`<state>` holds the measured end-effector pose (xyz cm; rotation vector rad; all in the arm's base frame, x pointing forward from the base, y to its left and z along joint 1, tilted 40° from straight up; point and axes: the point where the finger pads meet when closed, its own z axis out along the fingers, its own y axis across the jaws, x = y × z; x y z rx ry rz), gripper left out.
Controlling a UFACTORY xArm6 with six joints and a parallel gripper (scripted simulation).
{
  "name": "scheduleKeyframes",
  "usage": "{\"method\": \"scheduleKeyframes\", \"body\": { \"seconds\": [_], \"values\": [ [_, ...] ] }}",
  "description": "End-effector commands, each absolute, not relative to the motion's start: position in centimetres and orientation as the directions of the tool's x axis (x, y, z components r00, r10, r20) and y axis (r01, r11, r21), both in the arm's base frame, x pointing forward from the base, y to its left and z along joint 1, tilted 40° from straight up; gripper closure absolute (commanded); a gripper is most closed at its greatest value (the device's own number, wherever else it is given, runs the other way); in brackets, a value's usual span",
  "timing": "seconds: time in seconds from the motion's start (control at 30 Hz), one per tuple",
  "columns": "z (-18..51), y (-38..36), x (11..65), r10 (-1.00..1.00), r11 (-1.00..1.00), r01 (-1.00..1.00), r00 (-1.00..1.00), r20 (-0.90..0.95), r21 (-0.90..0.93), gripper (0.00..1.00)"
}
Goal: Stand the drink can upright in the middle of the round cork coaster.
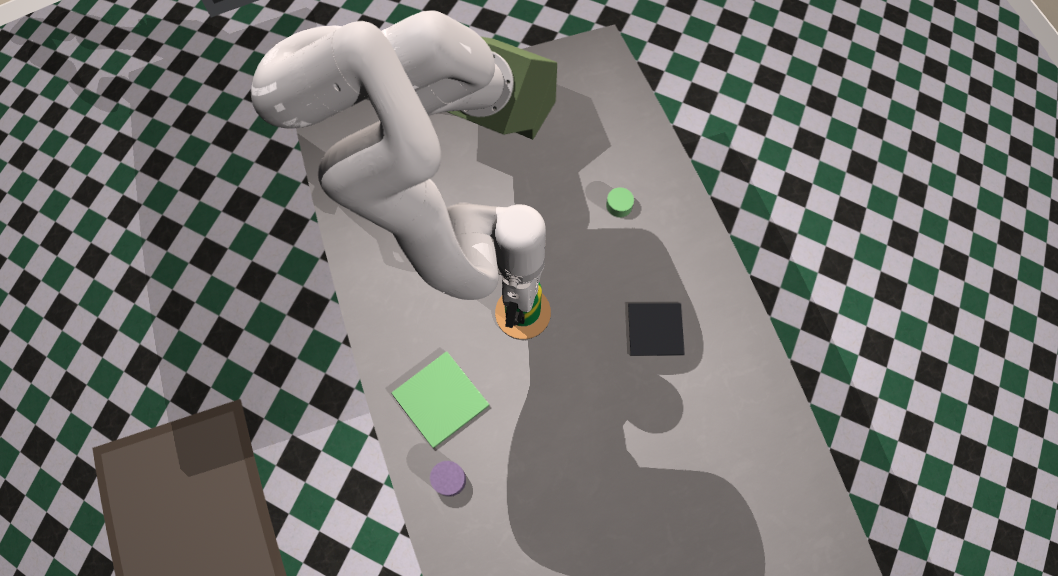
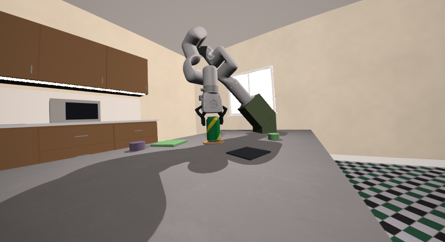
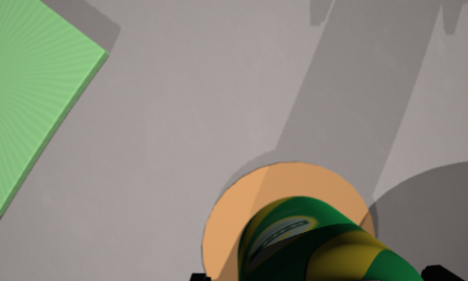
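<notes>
The green drink can with a yellow stripe (image 2: 213, 128) stands upright on the round cork coaster (image 2: 213, 142), near its middle. The coaster lies flat on the grey table. Both also show in the overhead view, the can (image 1: 534, 304) on the coaster (image 1: 520, 327), and in the wrist view, the can (image 3: 310, 240) on the coaster. My gripper (image 2: 211, 118) is open, its fingers spread on either side of the can's top, apart from it. Only the black fingertips show at the bottom edge of the wrist view.
A flat black square coaster (image 2: 248, 153) lies to the right of the can. A green square slab (image 2: 169, 143) and a purple puck (image 2: 137, 145) lie to the left. A small green puck (image 2: 273, 136) sits near the arm's olive base (image 2: 260, 113).
</notes>
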<state>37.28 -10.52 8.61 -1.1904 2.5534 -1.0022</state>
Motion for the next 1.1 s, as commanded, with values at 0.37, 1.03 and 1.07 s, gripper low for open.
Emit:
{"method": "scheduleKeyframes", "body": {
  "seconds": [0.37, 1.03, 1.07],
  "values": [
    [9.1, -10.3, 37.2, -0.726, 0.460, -0.624, -0.674, 0.136, -0.632, 0.00],
    [16.1, -5.5, 33.5, -0.727, 0.461, -0.624, -0.673, 0.135, -0.631, 0.00],
    [16.2, -5.5, 33.4, -0.727, 0.461, -0.624, -0.673, 0.135, -0.631, 0.00]
  ]
}}
